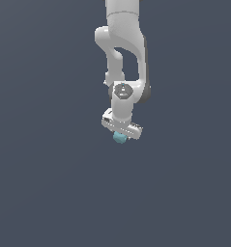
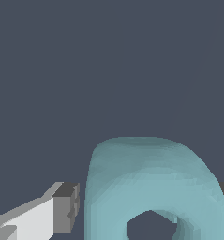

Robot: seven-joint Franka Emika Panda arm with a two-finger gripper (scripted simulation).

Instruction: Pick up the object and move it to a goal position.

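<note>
1. The light-teal block (image 1: 119,138) sat directly under the white hand (image 1: 121,135), at its fingertips, below the arm's wrist.
2. In the wrist view the block (image 2: 153,183) lay between the finger pads (image 2: 66,208), one pad showing a narrow gap; whether the hand was clamped on it I cannot tell.
3. The step looked like securing the grasp: the pads should press squarely on opposite flat faces, avoiding the dark hole.
4. Lifting straight up would limit slipping.

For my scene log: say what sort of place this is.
Most likely a bare simulated workspace: a flat, featureless grey ground, a smooth white arm, and one teal block between the fingers. No furniture or walls.
</note>
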